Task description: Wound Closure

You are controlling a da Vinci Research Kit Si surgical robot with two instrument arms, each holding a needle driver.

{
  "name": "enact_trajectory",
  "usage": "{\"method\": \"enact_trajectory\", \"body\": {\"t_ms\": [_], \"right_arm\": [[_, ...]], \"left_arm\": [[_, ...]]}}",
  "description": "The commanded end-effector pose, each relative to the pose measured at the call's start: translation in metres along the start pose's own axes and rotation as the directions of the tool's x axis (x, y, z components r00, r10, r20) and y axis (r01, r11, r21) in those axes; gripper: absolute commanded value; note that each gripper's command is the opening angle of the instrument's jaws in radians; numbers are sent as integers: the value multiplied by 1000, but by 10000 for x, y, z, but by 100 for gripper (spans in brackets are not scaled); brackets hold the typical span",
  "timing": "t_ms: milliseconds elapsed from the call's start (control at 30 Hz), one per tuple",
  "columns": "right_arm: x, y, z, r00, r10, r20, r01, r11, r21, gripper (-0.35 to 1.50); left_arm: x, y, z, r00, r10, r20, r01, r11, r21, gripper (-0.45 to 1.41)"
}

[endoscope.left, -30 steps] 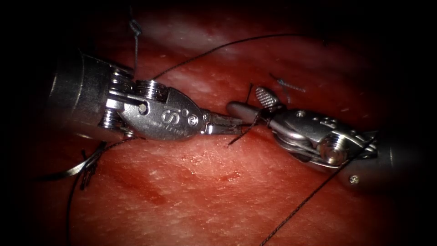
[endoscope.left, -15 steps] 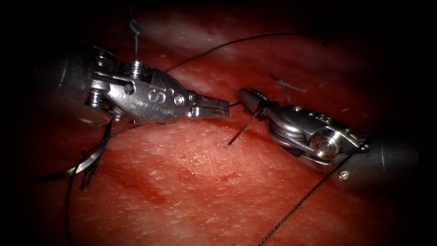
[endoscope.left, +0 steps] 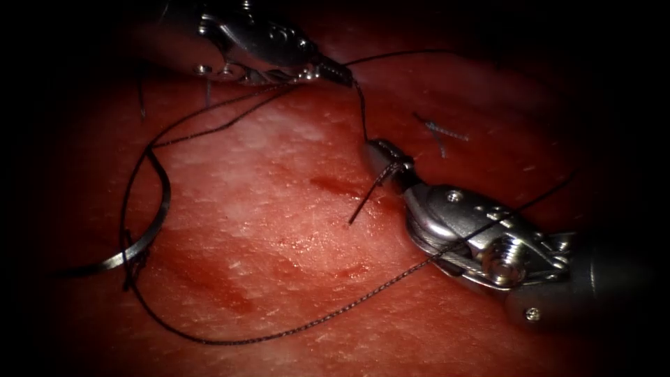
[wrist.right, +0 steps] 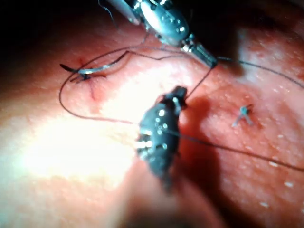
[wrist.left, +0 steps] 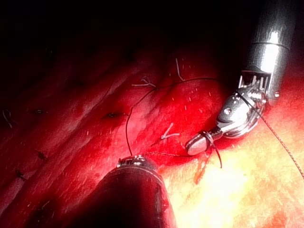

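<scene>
So the left tool (endoscope.left: 342,72) has swung way up and back since a second ago, when it sat nose to nose with the right tool (endoscope.left: 382,155) in the middle. Now its shaft comes in from the upper left and its tip points down and to the right, jaws pinched shut on the thread (endoscope.left: 279,335). A short taut stretch of thread runs from that tip straight down to the right tool's tip.

The right tool has barely shifted. It lies low across the tissue (endoscope.left: 279,209), shaft coming from the lower right, wrist bent so the tip aims up and to the left. Its jaws are closed on the thread too, with a short cut end (endoscope.left: 363,204) sticking out down and left from the tip.

The needle (endoscope.left: 143,234) isn't held by either tool. It sits well off to the left, a curved silver arc resting on the tissue, lying across a dark knotted stitch with its tip free beyond it. From there the thread makes a big slack loop along the bottom and crosses over the right tool's wrist. Two more strands run from the needle area up to the left tool.

A knotted stitch (endoscope.left: 438,130) sits just above the right tool.
</scene>
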Motion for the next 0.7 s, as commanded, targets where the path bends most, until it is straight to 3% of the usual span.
{"method": "enact_trajectory", "body": {"t_ms": [33,100,200,300,467,700], "right_arm": [[-7,-9,3,1000,0,1,0,1000,1,-35],[-8,-11,3,1000,-7,1,7,1000,-7,-35],[-14,-25,1,999,-34,8,34,999,-30,-35],[-18,-34,-5,999,-48,15,49,998,-33,-35],[-23,-37,-18,998,-61,18,61,997,-38,-35],[-32,-44,-38,996,-82,16,83,994,-76,-35]], "left_arm": [[9,-7,8,1000,-12,5,12,1000,14,-45],[14,-12,7,1000,-19,8,19,999,26,-45],[47,-39,-5,994,-33,-101,45,992,117,-45],[66,-50,-7,990,-35,-135,52,991,124,-45],[72,-52,-1,988,-8,-152,31,988,152,-45],[77,-70,6,979,94,-180,-45,964,263,-45]]}}
